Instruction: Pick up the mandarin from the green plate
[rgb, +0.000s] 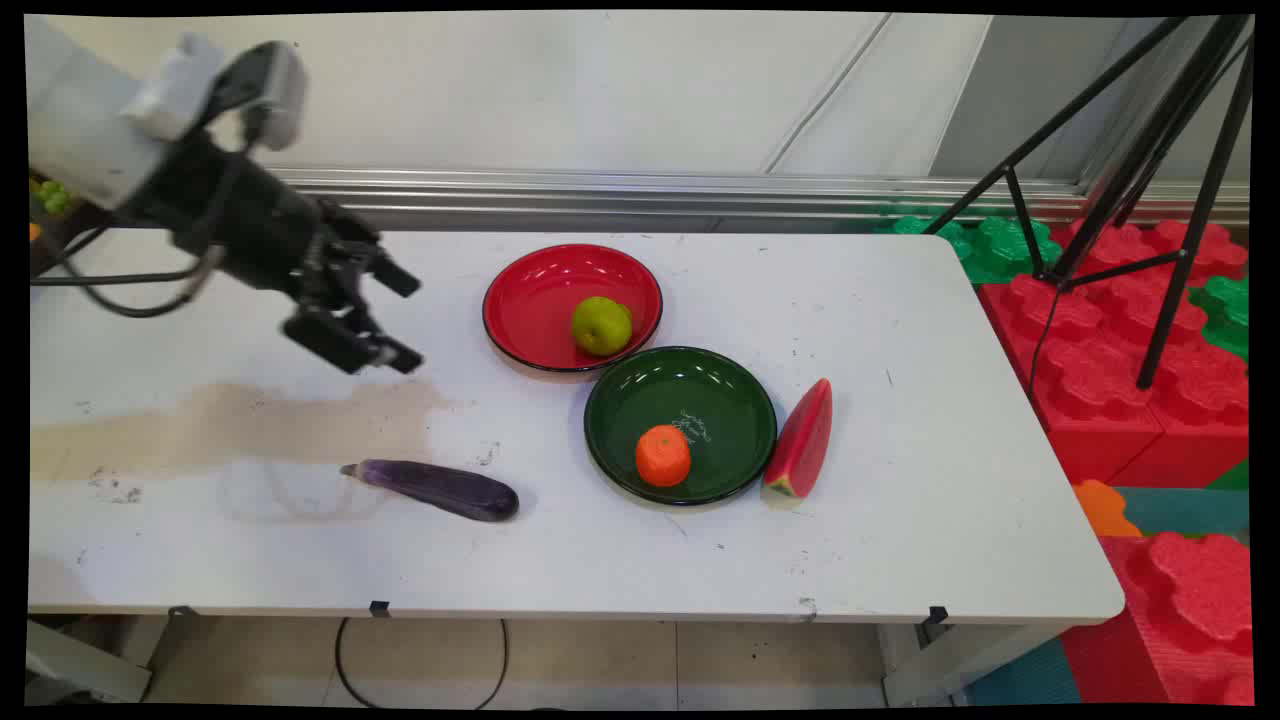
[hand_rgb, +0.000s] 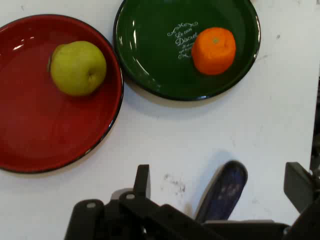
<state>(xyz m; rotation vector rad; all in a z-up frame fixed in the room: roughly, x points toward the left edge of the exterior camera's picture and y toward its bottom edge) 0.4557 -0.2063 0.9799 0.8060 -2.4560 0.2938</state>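
Eggplant (rgb: 440, 489) lies on the white table (rgb: 900, 520) nearest my tool (rgb: 400, 320), which hangs above the table's left part with its fingers spread wide and nothing between them. Beyond it the red plate (rgb: 525, 300) holds a green pear (rgb: 601, 325) and the green plate (rgb: 720, 400), touching it, an orange (rgb: 662, 455), with a watermelon slice (rgb: 800, 440) just beside. From the hand view my own linkage hides most of the eggplant.

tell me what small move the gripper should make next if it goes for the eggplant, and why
Probably lower straight toward the eggplant. The gripper is open and empty, above the table, and the hand view shows the eggplant between its fingers. The red plate and green plate lie well clear.
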